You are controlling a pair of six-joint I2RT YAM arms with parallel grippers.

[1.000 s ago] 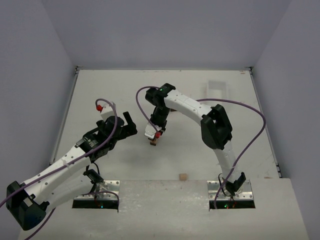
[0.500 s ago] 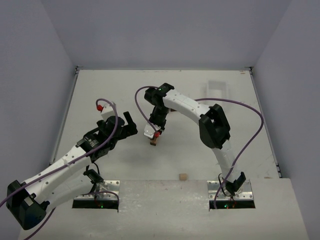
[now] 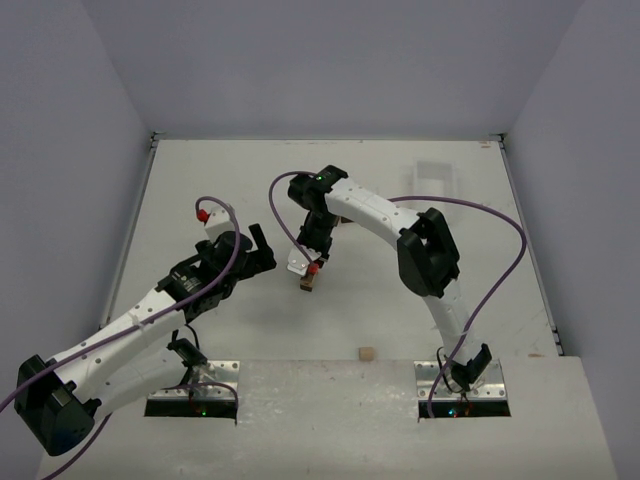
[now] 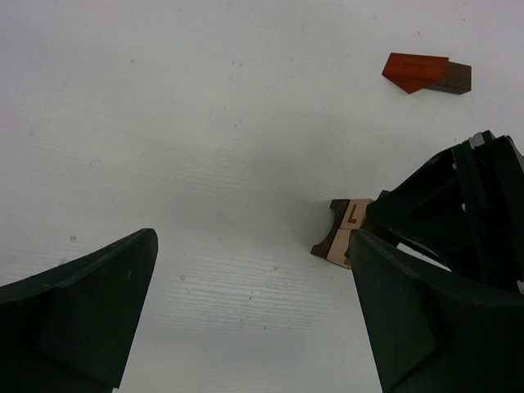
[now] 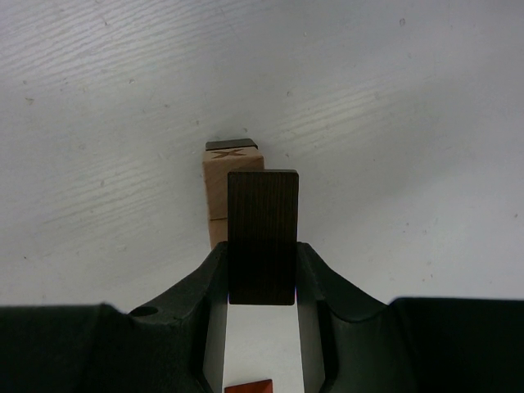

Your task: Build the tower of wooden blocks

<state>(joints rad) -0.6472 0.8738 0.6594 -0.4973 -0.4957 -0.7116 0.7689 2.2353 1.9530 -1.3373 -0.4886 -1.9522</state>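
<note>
The tower (image 5: pixel 233 176) stands near the middle of the table (image 3: pixel 200 190). It is low so far. I see two light tan blocks, one marked with an X, and a dark piece at its near side. How many blocks it has in all I cannot tell.

The right gripper (image 5: pixel 262 254) is just over the tower. Its jaws are closed partway on a flat dark brown block (image 5: pixel 262 237), which it holds flat by one end. In the wrist view this block lies in front of the tan blocks. Whether it touches them I cannot tell, so I judge it is not yet placed.

The left gripper (image 4: pixel 251 246) is beside the tower, with its jaws wide apart and nothing between them.

Other pieces are not yet used. A red block on a dark one (image 4: pixel 417 70) lies well apart from the tower. A small tan block (image 3: pixel 367 353) lies at the near edge of the table. A white tray (image 3: pixel 436 172) sits at the far side.

So I judge the task is begun but far from finished. The held block must be set down, and then the loose pieces probably follow.
</note>
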